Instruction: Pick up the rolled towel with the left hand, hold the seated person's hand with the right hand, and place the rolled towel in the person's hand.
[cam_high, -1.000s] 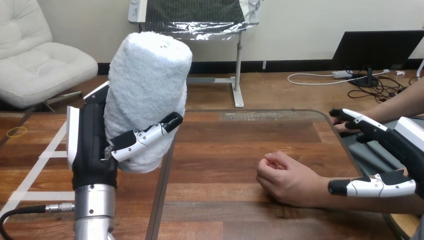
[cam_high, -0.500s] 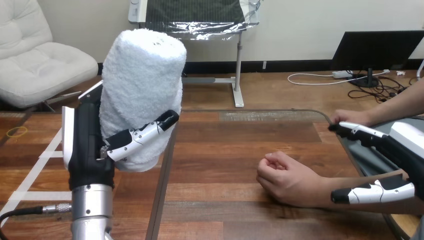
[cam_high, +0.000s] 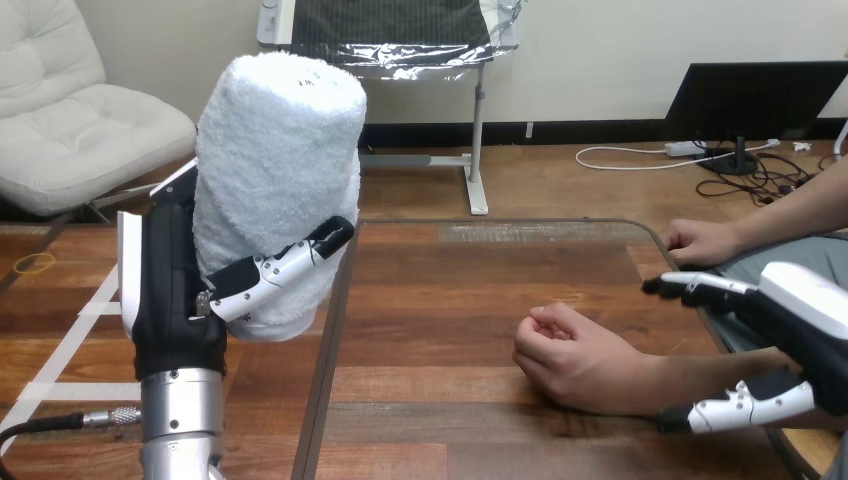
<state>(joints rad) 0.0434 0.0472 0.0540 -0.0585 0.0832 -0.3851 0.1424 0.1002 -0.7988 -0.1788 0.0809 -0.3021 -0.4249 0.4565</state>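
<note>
One rolled towel is clamped in the left hand and stands upright, clear of the table, over its left part. The towel is white terry cloth with a looped, fluffy pile, wound into a thick cylinder with a rounded top end. The hand's black-and-white jointed fingers curl round the lower front of the roll and press into the pile. The black palm with its white side shell backs the roll on the left, above a silver forearm.

The table is of brown wooden planks with visible grain; its far right corner is rounded.

The person's closed hand rests on the table right of centre, toward the near edge, fingers loosely folded into a fist. Its forearm runs off toward the right edge.

The right hand is at the table's right edge with its digits spread apart. Its straight fingers extend on the far side of the forearm and its thumb on the near side, so the forearm lies between them. Whether they touch it cannot be told.

The person's second hand lies at the right edge, beyond the right hand's fingers.
</note>
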